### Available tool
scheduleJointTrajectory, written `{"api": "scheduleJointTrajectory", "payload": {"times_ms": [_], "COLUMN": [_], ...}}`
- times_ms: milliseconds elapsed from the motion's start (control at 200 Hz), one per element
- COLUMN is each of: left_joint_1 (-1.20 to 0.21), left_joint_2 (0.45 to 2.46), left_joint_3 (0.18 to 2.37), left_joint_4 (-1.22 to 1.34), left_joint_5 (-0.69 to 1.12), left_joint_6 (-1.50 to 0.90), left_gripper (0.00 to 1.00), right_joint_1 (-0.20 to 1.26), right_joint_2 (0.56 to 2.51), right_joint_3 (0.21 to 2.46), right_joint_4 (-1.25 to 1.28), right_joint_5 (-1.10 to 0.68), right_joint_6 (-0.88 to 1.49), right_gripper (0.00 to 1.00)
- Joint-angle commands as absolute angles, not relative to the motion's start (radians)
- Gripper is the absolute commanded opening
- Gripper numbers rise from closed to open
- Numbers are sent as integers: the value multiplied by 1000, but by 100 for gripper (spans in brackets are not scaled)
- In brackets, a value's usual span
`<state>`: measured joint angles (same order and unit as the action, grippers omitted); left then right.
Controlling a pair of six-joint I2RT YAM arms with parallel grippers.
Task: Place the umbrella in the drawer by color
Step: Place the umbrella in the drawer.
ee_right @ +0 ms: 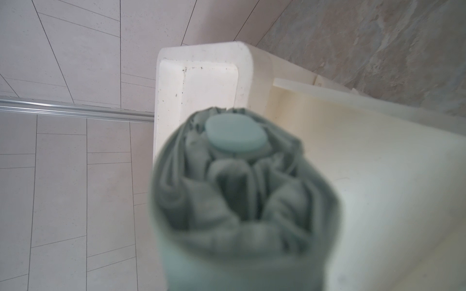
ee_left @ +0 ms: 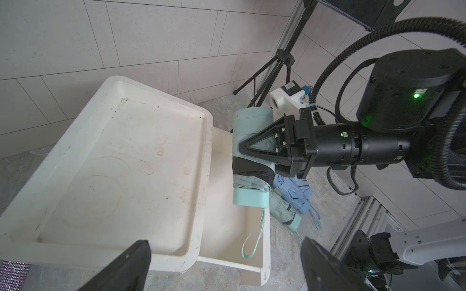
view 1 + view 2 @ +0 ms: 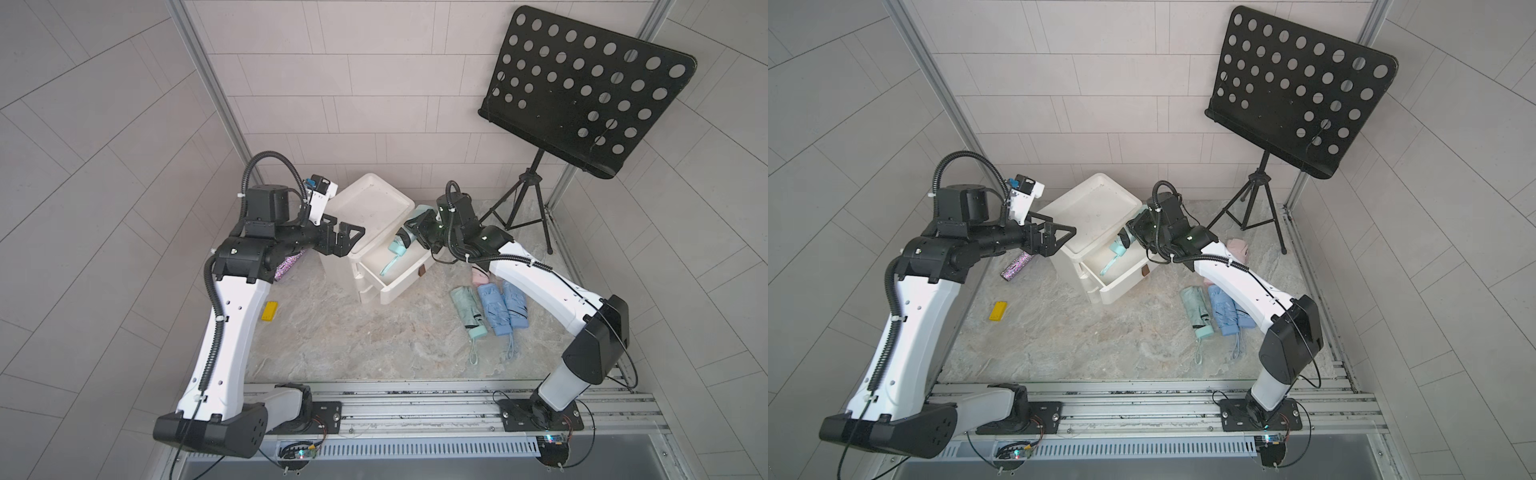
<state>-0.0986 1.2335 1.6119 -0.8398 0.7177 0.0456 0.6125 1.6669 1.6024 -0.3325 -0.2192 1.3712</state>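
Right tool (image 2: 245, 148) clamps the mint umbrella (image 2: 248, 121) mid-body, over the open top drawer (image 3: 405, 279) near the table's (image 3: 332, 340) far edge. Left tool (image 3: 348, 237) is wide and empty. We judge the umbrella light, with a soft canopy and stiff core. Best hold is at the black band (image 2: 252, 167); the strap loop (image 2: 253, 239) may snag.

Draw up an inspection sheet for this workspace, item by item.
Surface: marble-look tabletop, flat.
Job's things: white drawer unit, top drawer pulled open; mint umbrella held over it, strap hanging into the drawer; second mint umbrella, blue umbrellas and pink umbrella lie by the right arm.
Clutter: yellow block, glittery tube near the left arm.
End effectors: left end effector open, empty, beside the unit; right end effector shut on the mint umbrella.
Cables: black conduit along each arm, looping above the wrists.
Surroundings: tiled walls, music stand, front rail.
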Motion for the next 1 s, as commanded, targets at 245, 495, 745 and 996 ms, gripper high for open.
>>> {"api": "scheduleJointTrajectory", "payload": {"times_ms": [245, 495, 745, 996], "left_joint_1": [-101, -101, -102, -101], "left_joint_2": [1209, 1206, 1212, 1210], "left_joint_3": [1594, 1585, 1585, 1585], "left_joint_4": [-792, -785, -778, -780], "left_joint_5": [718, 711, 715, 716], "left_joint_6": [35, 34, 28, 28], "left_gripper": [100, 100, 100, 100], "right_joint_1": [660, 666, 661, 653], "right_joint_2": [1736, 1775, 1808, 1783], "right_joint_3": [1641, 1640, 1682, 1692], "right_joint_4": [-290, -265, -281, -308], "right_joint_5": [-212, -221, -236, -225], "right_joint_6": [1463, 1481, 1464, 1426], "right_gripper": [32, 39, 57, 63]}}
